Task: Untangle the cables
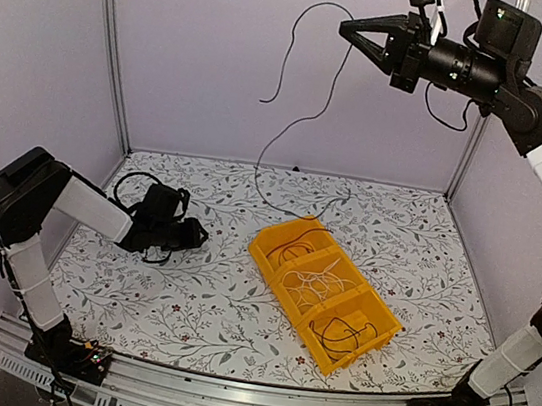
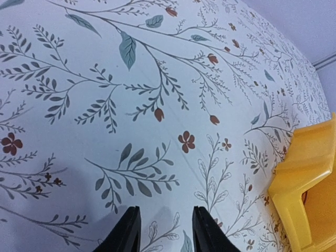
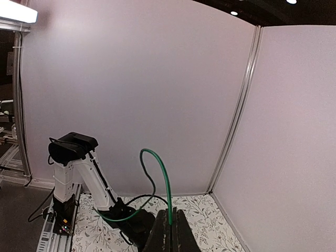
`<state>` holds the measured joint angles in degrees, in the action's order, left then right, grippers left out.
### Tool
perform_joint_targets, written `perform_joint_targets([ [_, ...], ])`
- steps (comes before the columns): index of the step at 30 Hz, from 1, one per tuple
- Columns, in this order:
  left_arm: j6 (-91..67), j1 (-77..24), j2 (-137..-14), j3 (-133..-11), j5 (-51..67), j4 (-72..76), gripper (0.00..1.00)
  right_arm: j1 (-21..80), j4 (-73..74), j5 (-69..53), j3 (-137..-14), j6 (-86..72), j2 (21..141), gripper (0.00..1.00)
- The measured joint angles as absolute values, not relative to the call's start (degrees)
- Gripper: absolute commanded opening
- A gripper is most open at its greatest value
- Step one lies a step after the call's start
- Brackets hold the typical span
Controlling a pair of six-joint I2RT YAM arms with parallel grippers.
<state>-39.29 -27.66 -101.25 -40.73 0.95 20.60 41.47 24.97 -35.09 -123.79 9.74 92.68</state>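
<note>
Reaching high over the far half of the worktop [image 1: 206, 305] with the right arm: climbs steeply from its base at the near right corner, then folds at the elbow into an almost level forearm, wrist aimed left. Keeps the right pincer [image 1: 345, 24] pressed fully together on a thin cable [image 1: 257, 171], pinched at the very tips. Arches up and left from that grip, with one end dangling free in the air. Drops on the other side in a long loose curve and touches down on the worktop just behind the yellow bin [image 1: 271, 276]. Shows in the right wrist view as a green loop [image 3: 167, 189] rising out of the closed right pincer [image 3: 169, 220].

Lies low with the left arm, folded back on itself above the left side of the worktop [image 2: 157, 79], wrist pointing right toward the bin [image 2: 310, 173]. Holds the left pincer [image 1: 201, 237] just above the floral surface, well short of the bin. Stands partly spread in the left wrist view [image 2: 165, 210], gripping nothing, only bare pattern between the two tips.

Sits diagonally, three compartments in a row: dark loops [image 1: 295, 245] in the far one, white cables [image 1: 318, 282] in the middle, black cables [image 1: 344, 332] coiled in the near one.
</note>
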Motion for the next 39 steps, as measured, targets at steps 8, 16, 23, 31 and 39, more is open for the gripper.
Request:
perform_joint_targets([
  [8, -37.1, -27.5, -101.3, -42.2, 1.5, 16.8, 0.36, 41.5, 30.7, -31.7, -119.4, 14.4, 84.8, 0.0],
  [16, -34.6, -27.3, -101.3, -44.3, 1.8, 11.5, 0.36, 41.5, 37.1, -27.6, -107.7, 19.0, 73.6, 0.0],
  [23, -33.9, -27.3, -101.4, -46.9, 2.4, 7.7, 0.36, 41.5, 38.9, -26.5, -100.2, 20.4, 64.6, 0.0],
  [31, -33.8, -27.3, -101.4, -47.6, 2.4, 5.6, 0.36, 41.5, 39.7, -26.8, -97.0, 21.1, 62.7, 0.0],
  [39, -33.6, -27.3, -101.4, -47.2, 2.4, 4.8, 0.36, 41.5, 39.9, -26.5, -89.3, 22.1, 60.0, 0.0],
])
